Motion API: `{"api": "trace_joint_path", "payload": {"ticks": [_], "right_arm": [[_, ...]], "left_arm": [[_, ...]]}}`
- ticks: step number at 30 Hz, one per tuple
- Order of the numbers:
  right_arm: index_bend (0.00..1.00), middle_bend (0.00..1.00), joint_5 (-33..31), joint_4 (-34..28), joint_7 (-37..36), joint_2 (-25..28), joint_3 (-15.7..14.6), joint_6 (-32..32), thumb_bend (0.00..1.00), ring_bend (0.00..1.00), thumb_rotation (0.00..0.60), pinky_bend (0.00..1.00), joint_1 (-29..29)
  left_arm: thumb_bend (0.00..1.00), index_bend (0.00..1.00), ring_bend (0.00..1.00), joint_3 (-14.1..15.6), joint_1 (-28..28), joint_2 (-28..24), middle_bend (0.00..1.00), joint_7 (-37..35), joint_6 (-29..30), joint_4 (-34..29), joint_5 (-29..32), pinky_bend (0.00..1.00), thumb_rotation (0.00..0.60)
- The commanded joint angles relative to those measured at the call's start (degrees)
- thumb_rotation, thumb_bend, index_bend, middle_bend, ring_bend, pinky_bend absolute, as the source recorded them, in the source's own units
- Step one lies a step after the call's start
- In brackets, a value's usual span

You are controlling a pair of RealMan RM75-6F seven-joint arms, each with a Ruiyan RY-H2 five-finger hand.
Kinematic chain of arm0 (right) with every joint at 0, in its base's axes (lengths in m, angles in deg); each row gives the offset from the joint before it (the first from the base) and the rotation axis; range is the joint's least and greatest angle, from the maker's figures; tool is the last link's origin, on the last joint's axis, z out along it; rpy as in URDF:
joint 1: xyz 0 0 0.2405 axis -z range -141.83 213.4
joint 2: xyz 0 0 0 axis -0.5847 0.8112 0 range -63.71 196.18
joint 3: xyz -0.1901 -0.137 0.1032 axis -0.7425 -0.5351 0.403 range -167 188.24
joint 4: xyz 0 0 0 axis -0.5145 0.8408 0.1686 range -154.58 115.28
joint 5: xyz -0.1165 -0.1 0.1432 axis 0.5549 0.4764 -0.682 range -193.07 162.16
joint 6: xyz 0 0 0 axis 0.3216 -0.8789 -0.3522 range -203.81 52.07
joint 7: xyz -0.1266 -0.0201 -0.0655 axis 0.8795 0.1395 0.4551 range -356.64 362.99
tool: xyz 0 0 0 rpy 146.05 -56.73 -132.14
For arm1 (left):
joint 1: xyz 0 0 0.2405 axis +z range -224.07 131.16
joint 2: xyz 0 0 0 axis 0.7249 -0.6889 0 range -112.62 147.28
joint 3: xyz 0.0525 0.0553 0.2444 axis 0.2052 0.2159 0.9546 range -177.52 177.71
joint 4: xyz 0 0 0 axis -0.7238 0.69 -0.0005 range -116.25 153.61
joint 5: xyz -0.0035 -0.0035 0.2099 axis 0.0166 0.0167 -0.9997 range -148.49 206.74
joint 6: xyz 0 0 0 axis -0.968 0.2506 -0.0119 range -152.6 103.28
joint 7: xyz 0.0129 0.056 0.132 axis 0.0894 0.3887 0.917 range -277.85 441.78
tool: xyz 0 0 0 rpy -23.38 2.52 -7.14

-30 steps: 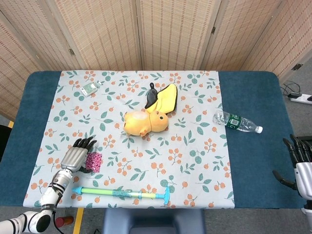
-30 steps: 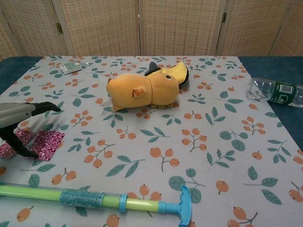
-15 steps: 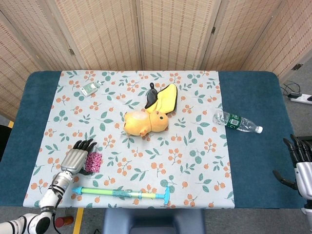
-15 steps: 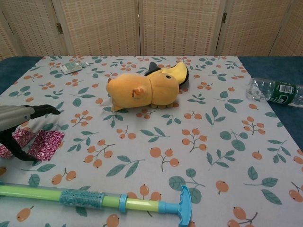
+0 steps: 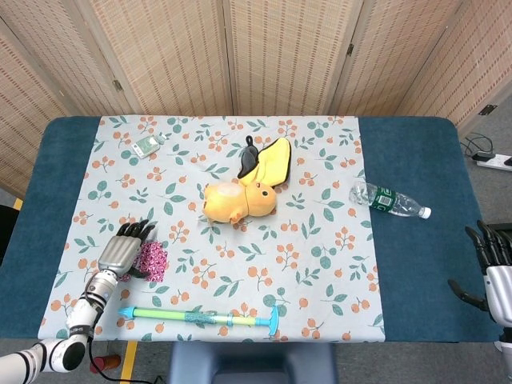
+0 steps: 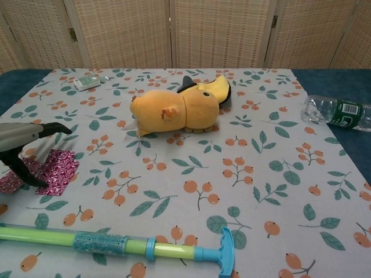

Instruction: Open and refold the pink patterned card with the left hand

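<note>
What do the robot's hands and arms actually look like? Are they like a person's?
Roughly human-shaped. The left hand has a silver-grey metal back and slim black fingers; its wrist is a ribbed silver cylinder leading to a white rounded arm. The right hand looks the same: black fingers above a pale grey palm. No sleeves or markings are visible, but I can make out a dark cable on the left arm.

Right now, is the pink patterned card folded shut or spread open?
Spread open: in the chest view the pink patterned card lies as two flat panels, with the left hand over its middle.
</note>
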State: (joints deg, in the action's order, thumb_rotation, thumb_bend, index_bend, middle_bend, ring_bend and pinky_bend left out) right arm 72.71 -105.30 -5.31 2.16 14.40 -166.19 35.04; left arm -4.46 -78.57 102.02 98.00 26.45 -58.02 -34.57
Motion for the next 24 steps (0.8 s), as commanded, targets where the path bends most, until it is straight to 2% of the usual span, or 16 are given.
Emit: {"api": "trace_joint_path", "payload": {"ticks": [1,15,24], "right_arm": [[0.0,0.0,0.0,0.0,0.0,0.0,0.0,0.0,0.23,0.0,0.6,0.0,0.0],[0.0,0.0,-0.3,-0.2,0.3,0.1,0.1,-0.1,0.23,0.0,0.6,0.0,0.2],[0.0,0.0,-0.2,-0.3,0.5,0.0,0.1,0.2,0.23,0.0,0.6,0.0,0.0]], "left_arm": [[0.09,0.05,0.0,-0.7,-0.6,0.6,0.0,-0.2,-0.2,1.2,0.6,0.0,0.6],[0.09,0.05,0.0,-2.9,-3.0,2.6,0.0,-0.5,-2.1,6.1,2.8,0.0,0.6],[0.09,0.05,0.0,-2.7,-2.9,1.3,0.0,-0.7,-1.0,3.6,1.9,0.0,0.6]]}}
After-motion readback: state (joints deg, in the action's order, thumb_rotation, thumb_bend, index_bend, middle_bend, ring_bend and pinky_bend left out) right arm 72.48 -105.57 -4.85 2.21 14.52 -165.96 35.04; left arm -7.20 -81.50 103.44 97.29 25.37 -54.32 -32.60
